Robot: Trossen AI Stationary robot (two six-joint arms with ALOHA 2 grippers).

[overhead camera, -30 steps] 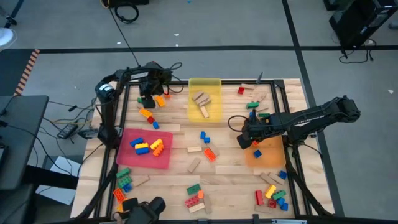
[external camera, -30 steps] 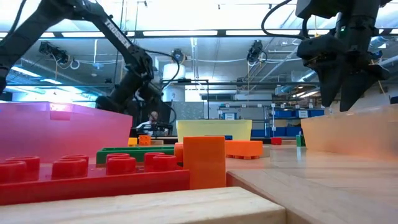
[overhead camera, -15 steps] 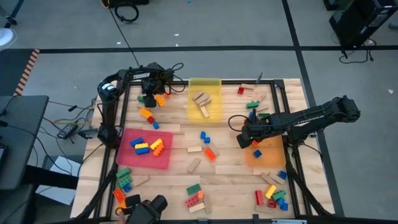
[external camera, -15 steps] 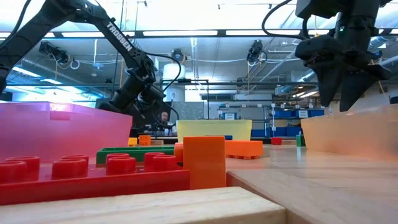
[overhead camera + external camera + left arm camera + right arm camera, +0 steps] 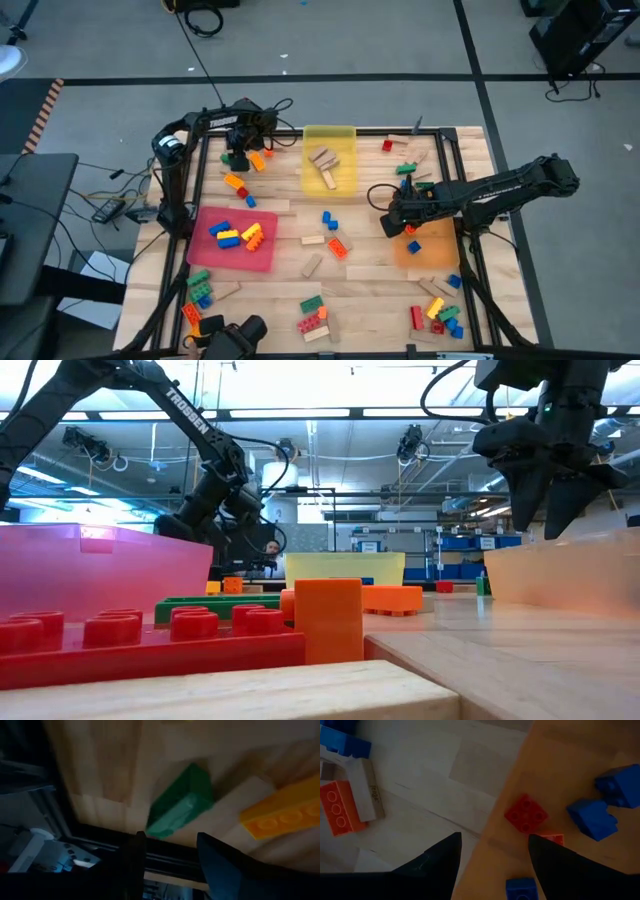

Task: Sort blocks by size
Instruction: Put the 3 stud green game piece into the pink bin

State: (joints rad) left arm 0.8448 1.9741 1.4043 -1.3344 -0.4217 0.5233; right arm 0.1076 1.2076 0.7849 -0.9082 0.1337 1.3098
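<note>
Since the earlier frames, only the left arm has shifted slightly at the far-left corner of the table; the right arm and all blocks lie as before.

Left gripper [image 5: 236, 158] hangs over the far-left corner, fingers [image 5: 136, 865] spread, nothing between them; a green brick [image 5: 181, 801] and a long orange brick [image 5: 284, 813] lie on the wood just beyond the fingertips.

Right gripper [image 5: 391, 222] hovers at the edge of the orange tray [image 5: 432, 255], fingers [image 5: 440, 862] spread and empty. Below it, inside the tray, lie a small red brick [image 5: 525, 813] and blue bricks [image 5: 592, 819]; on the bare wood beside the tray lie an orange brick [image 5: 339, 806] and a tan wooden block [image 5: 370, 795].

Surface: a pale wooden table [image 5: 380, 275] within a dark frame. Blocks are scattered over it. The yellow tray [image 5: 329, 160] at the far middle holds tan wooden blocks; the red tray [image 5: 236, 240] at the left holds yellow, blue and orange bricks. Loose clusters lie at the near-left, near-middle and near-right edges.

Room: grey floor with dark tape lines and cables [image 5: 205, 18] around the table. The low view shows ceiling strip lights [image 5: 290, 412] and shelving with blue bins [image 5: 460, 543]; a person [image 5: 270, 548] shows far behind the table.
</note>
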